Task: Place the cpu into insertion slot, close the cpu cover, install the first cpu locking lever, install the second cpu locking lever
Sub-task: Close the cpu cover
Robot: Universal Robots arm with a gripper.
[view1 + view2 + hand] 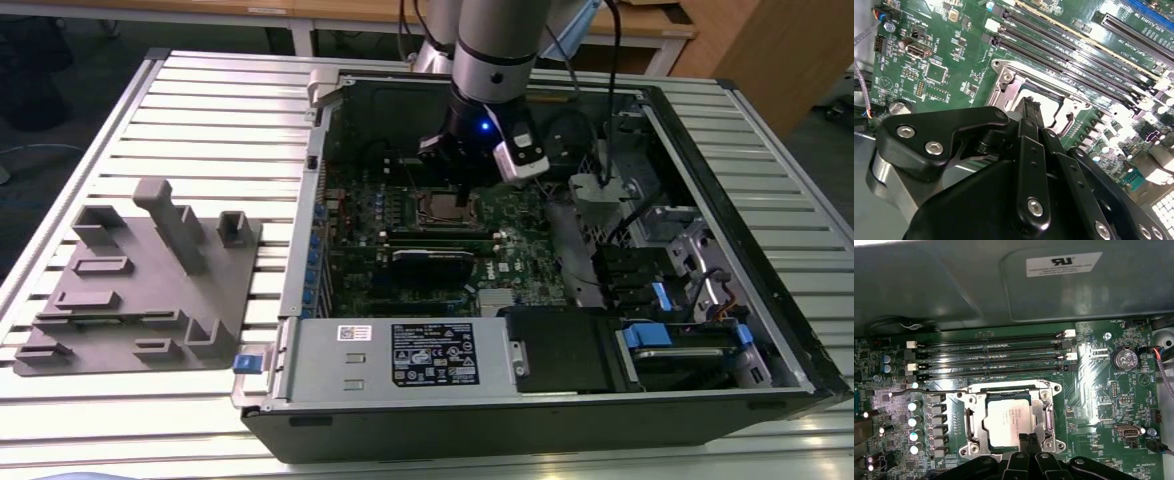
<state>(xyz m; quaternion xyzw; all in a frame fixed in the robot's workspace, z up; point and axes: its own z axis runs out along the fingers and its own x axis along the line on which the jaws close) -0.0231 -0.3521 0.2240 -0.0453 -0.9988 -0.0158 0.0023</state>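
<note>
Found a slatted metal surface [200, 110] carrying an open computer case [534, 425], with a grey moulded fixture [134, 290] lying well apart on the exterior view's left. Noted the arm [497, 50] hanging down into the case and hiding part of its far wall. Inside, saw the green motherboard [400, 265], a labelled power supply [400, 355] at the near edge and a blue-tabbed drive bay [654, 335] on the exterior view's right. Counted four long memory slots [989, 352] just beside the insertion slot [430, 212]. Found the cpu cover [1047, 412] lying flat on that slot, with the cpu [1006, 422] seated inside and showing through the window. Traced a thin locking lever [934, 390] along the slot's right side in the first wrist view. Caught the gripper [1026, 439] over the cover's right-hand part in the exterior view, jaws pressed together with nothing seen between them, its black body masking part of the cover in both wrist views.
</note>
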